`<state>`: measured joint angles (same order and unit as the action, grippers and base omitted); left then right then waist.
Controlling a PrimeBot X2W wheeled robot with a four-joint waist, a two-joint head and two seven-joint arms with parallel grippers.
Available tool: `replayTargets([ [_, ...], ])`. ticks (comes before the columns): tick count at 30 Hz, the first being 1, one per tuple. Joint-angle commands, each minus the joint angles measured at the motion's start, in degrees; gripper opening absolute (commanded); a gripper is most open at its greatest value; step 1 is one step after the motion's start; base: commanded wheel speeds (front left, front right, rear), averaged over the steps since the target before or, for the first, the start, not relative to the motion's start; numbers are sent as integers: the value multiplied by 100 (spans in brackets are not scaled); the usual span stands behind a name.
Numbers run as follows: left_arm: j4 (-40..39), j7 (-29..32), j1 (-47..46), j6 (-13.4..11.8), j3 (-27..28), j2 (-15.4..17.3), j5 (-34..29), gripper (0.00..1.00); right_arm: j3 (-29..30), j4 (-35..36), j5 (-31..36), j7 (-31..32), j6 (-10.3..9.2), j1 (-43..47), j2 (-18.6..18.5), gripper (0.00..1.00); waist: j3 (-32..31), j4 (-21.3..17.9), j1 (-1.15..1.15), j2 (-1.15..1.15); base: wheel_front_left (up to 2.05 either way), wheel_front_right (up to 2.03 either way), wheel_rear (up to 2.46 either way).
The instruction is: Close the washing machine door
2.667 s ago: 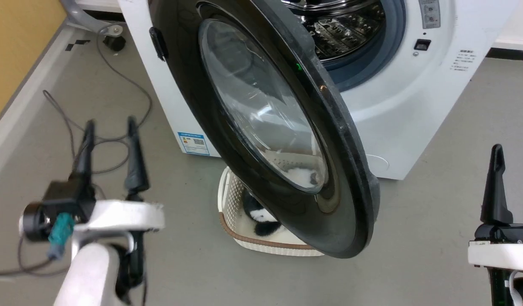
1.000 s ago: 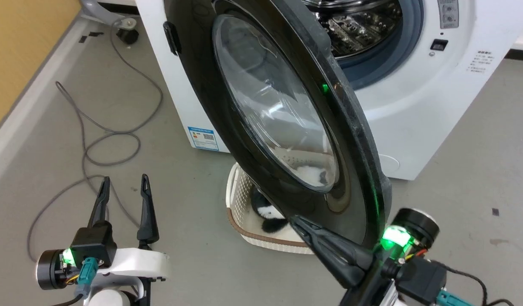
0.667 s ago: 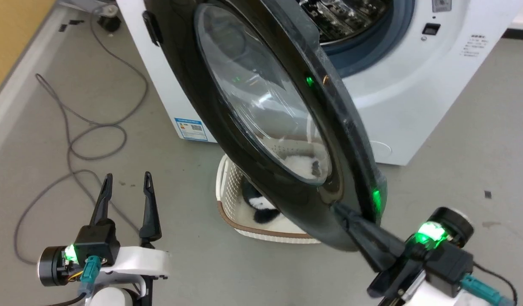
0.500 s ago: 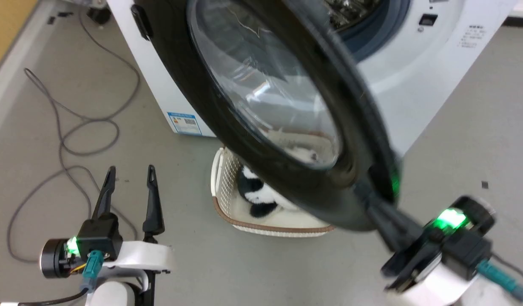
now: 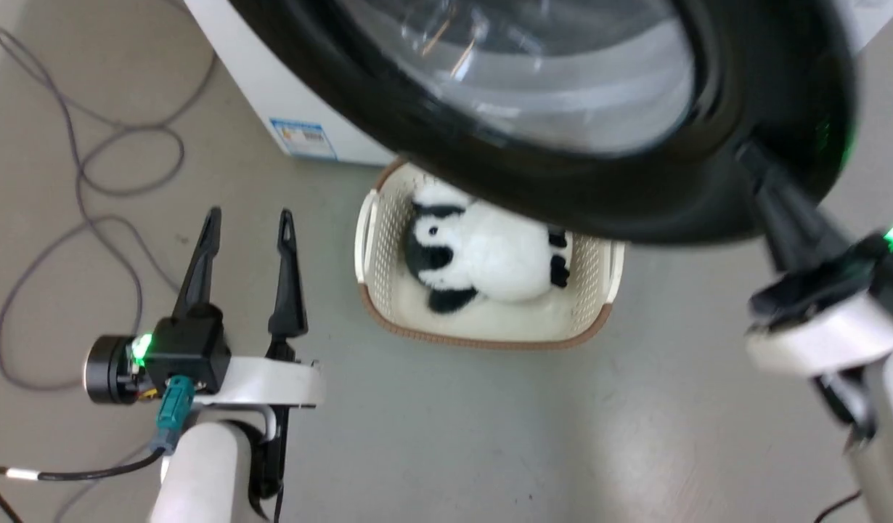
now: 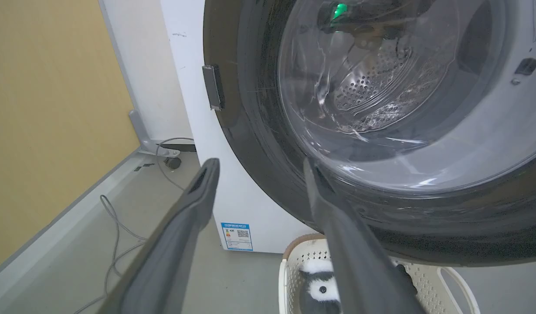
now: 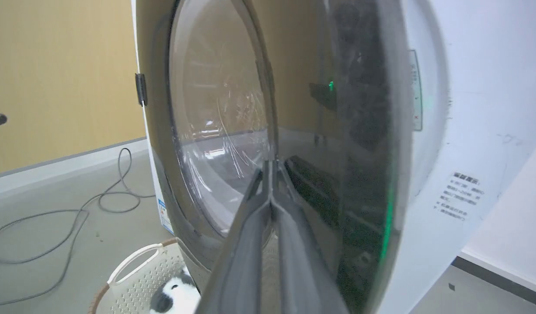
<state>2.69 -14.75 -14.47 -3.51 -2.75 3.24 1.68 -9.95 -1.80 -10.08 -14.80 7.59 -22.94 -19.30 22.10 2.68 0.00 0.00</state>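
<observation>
The washing machine door [image 5: 490, 171] overhangs the cream basket [image 5: 377, 240], which blocks the floor [image 5: 490, 436] just before the washing machine [image 5: 258, 73]. Out from the basket the floor lies open, with a grey cable [image 5: 179, 152] looping at the left

The grey floor [image 5: 454, 436] carries the white washing machine [image 5: 272, 80]. Directly in front of the washing machine, a cream basket [image 5: 385, 232] stands on the floor. To the washing machine's left, a grey cable [image 5: 182, 154] lies in loose loops.
</observation>
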Motion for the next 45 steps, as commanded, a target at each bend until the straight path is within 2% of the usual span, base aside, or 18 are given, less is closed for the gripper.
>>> replayTargets([
  [1, -44, -25, -137, 19, -21, -3, -26, 100, 108, -139, 43, -20, -10, -304, -82, 0, 217, 62, 0, 0, 0, 0, 0],
  [18, -135, -25, -629, -47, -241, -29, 97, 100, 482, -1827, 55, -20, -10, -2351, -675, 0, 951, 352, 0, 0, 0, 0, 0],
  [29, -94, -25, -629, -92, -225, -34, 148, 100, 587, -2540, 192, -20, -10, -2938, -682, 0, 943, 412, 0, 0, 0, 0, 0],
  [33, -23, -25, -558, -110, -175, -35, 145, 100, 625, -2461, 224, -20, -10, -2746, -553, 0, 740, 351, 0, 0, 0, 0, 0],
  [37, 60, -25, -396, -141, -87, -35, 125, 100, 811, -2090, 239, -20, -10, -2350, -347, 0, 399, 235, 0, 0, 0, 0, 0],
  [41, 172, -25, -205, -151, 47, -27, 93, 100, 1054, -1478, 395, -20, -10, -1868, -118, 0, 31, 87, 0, 0, 0, 0, 0],
  [45, 270, -25, -15, -156, 197, 8, 68, 100, 1239, -581, 570, -20, -10, -1415, 199, 0, -304, -58, 0, 0, 0, 0, 0],
])
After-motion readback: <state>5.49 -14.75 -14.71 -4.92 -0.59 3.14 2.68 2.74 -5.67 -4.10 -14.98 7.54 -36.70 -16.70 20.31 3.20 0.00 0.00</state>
